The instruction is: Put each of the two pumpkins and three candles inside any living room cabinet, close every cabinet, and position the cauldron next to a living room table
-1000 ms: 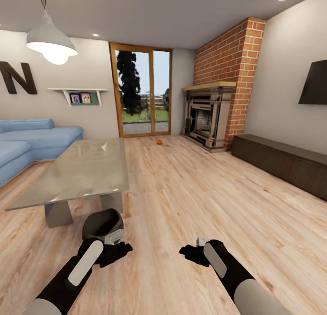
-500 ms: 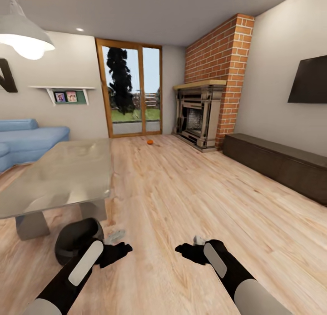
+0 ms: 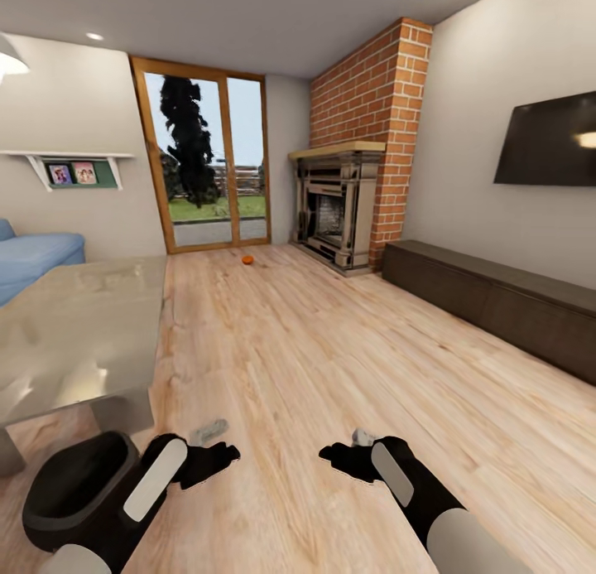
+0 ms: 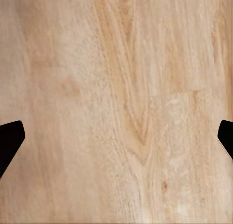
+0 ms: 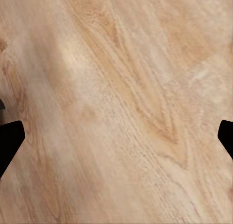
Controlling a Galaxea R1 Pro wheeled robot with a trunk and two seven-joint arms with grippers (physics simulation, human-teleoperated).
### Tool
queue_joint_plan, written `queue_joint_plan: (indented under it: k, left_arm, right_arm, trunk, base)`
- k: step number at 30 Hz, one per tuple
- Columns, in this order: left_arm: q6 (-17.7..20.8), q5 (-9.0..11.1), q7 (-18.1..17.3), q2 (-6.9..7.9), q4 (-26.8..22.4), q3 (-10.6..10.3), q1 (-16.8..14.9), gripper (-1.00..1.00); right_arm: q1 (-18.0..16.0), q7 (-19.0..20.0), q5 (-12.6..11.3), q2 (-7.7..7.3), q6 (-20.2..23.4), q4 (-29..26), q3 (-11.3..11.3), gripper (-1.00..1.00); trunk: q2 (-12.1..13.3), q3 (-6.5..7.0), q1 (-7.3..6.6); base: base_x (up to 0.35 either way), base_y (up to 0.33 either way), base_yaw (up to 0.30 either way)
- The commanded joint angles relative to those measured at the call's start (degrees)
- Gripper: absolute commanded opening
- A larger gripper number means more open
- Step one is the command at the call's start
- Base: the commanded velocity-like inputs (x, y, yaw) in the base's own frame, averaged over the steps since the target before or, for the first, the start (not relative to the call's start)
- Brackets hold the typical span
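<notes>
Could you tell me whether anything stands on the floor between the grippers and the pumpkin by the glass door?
Nothing visible does. The pumpkin lies on bare wood floor far ahead of both open grippers, left and right. The coffee table and cauldron sit off to the left, the cabinet to the right.

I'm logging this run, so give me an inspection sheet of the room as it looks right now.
Surface: bare wood floor.
Job's things: one pumpkin on the floor near the glass door; cauldron on the floor beside the table; cabinet fronts look closed; candles: nothing seen.
Clutter: nothing seen.
Grippers: left gripper and right gripper open, empty, above the floor.
Cables: nothing seen.
Surroundings: brick fireplace, wall screen, blue sofa.
</notes>
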Motion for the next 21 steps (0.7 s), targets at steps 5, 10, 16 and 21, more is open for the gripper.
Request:
queue_joint_plan:
  k: [5, 10, 16, 21]
  left_arm:
    - [-0.04, 0.60, 0.53, 0.07, -0.02, -0.17, -0.04, 1.00]
    - [-0.04, 0.60, 0.52, 0.06, 0.01, -0.19, -0.04, 1.00]
    - [-0.04, 0.60, 0.52, 0.05, 0.07, -0.20, -0.04, 1.00]
    - [-0.04, 0.60, 0.52, 0.04, 0.10, -0.25, -0.04, 1.00]
  right_arm:
    - [-0.03, -0.52, -0.58, -0.04, 0.12, -0.09, 0.18, 1.00]
    - [-0.03, -0.28, -0.60, -0.07, 0.12, -0.09, 0.18, 1.00]
    - [-0.03, -0.24, -0.65, -0.01, 0.12, -0.09, 0.18, 1.00]
    - [-0.03, -0.24, -0.67, 0.01, 0.12, -0.09, 0.18, 1.00]
  trunk:
    - [-0.03, -0.07, 0.02]
    - [-0.03, -0.07, 0.02]
    - [-0.03, -0.07, 0.02]
    - [-0.03, -0.07, 0.02]
  base:
    - [0.330, 0.000, -0.005]
    - [0.332, 0.000, -0.005]
    - [0.334, 0.000, -0.183]
    - [0.334, 0.000, -0.274]
